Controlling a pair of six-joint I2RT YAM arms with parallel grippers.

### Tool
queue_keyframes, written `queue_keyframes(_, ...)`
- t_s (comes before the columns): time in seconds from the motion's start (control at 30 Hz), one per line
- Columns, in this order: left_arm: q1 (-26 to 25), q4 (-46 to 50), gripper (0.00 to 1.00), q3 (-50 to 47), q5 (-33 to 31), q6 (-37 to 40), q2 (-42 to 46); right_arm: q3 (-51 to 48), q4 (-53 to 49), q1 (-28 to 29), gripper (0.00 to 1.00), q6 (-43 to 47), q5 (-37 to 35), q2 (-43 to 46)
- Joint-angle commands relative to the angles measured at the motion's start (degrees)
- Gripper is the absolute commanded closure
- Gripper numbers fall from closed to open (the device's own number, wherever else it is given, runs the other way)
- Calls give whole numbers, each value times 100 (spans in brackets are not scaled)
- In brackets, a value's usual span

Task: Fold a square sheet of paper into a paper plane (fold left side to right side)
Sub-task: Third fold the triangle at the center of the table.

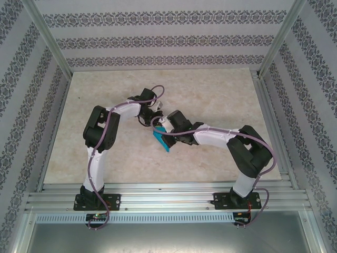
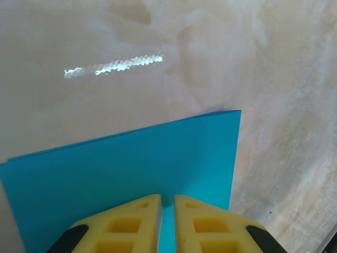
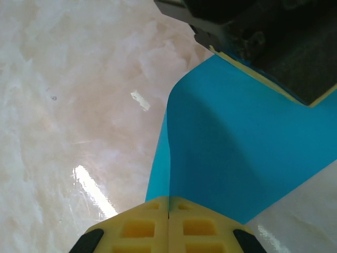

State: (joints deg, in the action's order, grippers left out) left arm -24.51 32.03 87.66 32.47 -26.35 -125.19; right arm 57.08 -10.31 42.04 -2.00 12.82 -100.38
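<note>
The square sheet of paper (image 1: 160,141) is teal-blue and lies mid-table between both arms. In the right wrist view the sheet (image 3: 237,153) bows up in a curve, and my right gripper (image 3: 168,200) is shut on its near edge. At the top right of that view, the left gripper's black body (image 3: 263,47) and yellow pad sit against the sheet's far part. In the left wrist view the paper (image 2: 131,163) spreads flat under my left gripper (image 2: 168,200), whose yellow fingers (image 2: 131,221) stand a narrow gap apart with teal showing between them. From above, the two grippers (image 1: 152,117) (image 1: 164,129) almost touch.
The marbled beige table (image 1: 210,95) has open room all round the arms. Aluminium posts and patterned walls (image 1: 158,39) fence it in, with a metal rail (image 1: 168,197) along the near edge by the arm bases.
</note>
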Motion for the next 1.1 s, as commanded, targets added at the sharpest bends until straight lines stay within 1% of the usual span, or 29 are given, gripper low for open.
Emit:
queue_keyframes(0.0, -48, 365, 83, 57, -241, 197, -261, 201, 8, -203, 100, -260, 538, -197)
queue_keyframes(0.23, -66, 381, 83, 67, -251, 195, -259, 209, 203, -463, 100, -588, 967, -459)
queue_keyframes(0.57, -91, 365, 83, 43, -250, 181, -270, 334, 246, -635, 100, -771, 1062, -735)
queue_keyframes(1.07, -113, 356, 83, 28, -264, 174, -278, 279, 225, -656, 99, -855, 1118, -858)
